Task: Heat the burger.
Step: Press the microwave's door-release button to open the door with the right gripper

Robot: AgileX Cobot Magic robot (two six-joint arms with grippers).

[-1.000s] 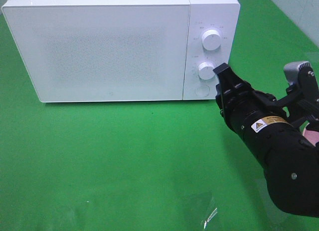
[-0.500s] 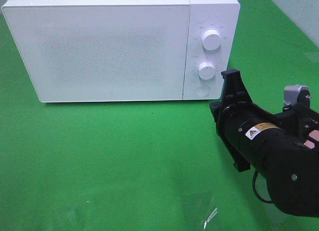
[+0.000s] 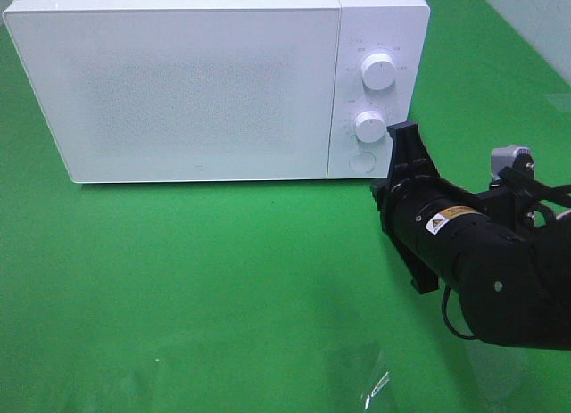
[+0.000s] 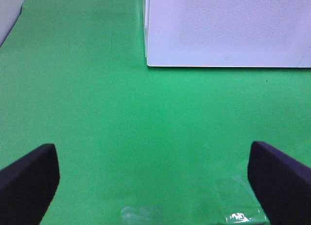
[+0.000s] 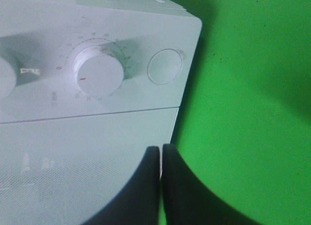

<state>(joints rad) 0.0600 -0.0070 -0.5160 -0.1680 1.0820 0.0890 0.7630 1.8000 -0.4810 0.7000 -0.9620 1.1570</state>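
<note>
The burger is out of view. The white microwave [image 3: 196, 83] stands at the back of the green table with its door closed. My right gripper [image 3: 401, 133] hovers just in front of the control panel, beside the lower knob [image 3: 369, 126] and the round button [image 3: 360, 161]. In the right wrist view its fingers [image 5: 175, 186] are pressed together with nothing between them, so the right gripper [image 5: 161, 150] is shut, and the knob [image 5: 99, 72] and button [image 5: 165, 66] lie ahead. My left gripper [image 4: 153, 186] is open over bare cloth, facing the microwave [image 4: 223, 25].
An upper knob [image 3: 379, 71] sits above the lower one on the panel. A crumpled piece of clear plastic film [image 3: 370, 382] lies on the green cloth near the front edge, also seen as film [image 4: 240, 208] in the left wrist view.
My right gripper came off the lower knob, rolled about its axis and shut its jaws; it now sits slightly lower beside the panel. The left gripper has not moved.
</note>
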